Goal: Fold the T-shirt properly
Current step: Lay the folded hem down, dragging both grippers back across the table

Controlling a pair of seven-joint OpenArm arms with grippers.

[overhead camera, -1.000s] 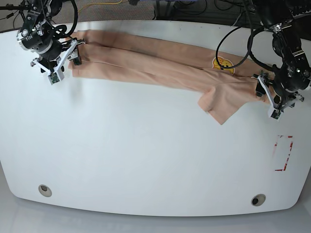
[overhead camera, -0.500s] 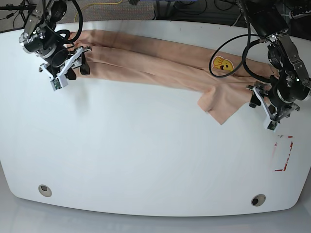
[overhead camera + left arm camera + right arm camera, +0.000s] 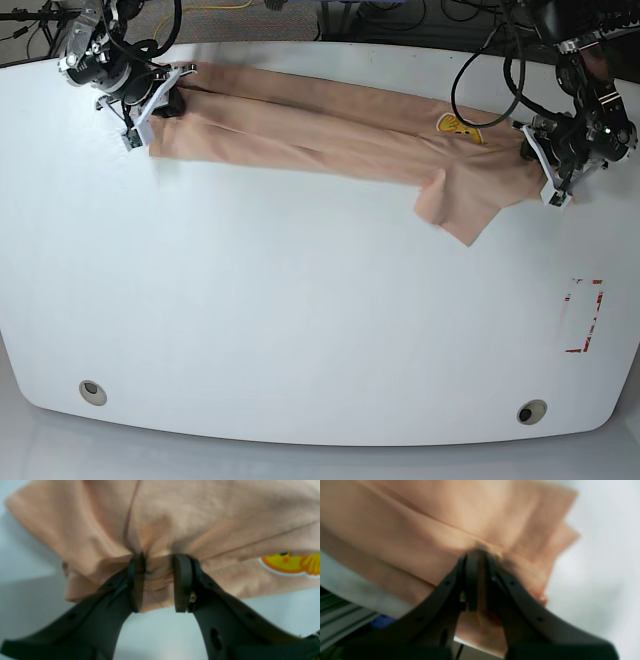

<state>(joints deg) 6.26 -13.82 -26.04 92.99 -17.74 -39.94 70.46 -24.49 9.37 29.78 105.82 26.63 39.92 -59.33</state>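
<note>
The peach T-shirt point(image 3: 330, 130) lies stretched in a long folded band along the far side of the white table point(image 3: 300, 320). Its yellow emblem point(image 3: 458, 123) faces up near the right end, and one sleeve point(image 3: 455, 205) flares toward me. My left gripper point(image 3: 542, 168) holds the shirt's right end. In the left wrist view the left gripper point(image 3: 157, 562) is shut on a bunched fold of the T-shirt point(image 3: 200, 517), beside the emblem point(image 3: 287, 562). My right gripper point(image 3: 163, 104) holds the shirt's left end. In the right wrist view the right gripper point(image 3: 480, 555) is shut tight on the fabric point(image 3: 420, 517).
A red-outlined rectangle point(image 3: 583, 315) is marked near the table's right edge. Two round holes point(image 3: 92, 392) point(image 3: 531, 411) sit near the front edge. Cables point(image 3: 480, 90) hang behind the right-hand arm at the table's far edge.
Both grippers have moved toward the table's far edge and closed on the shirt ends. The shirt band has hardly moved and lies about as slack as before.
</note>
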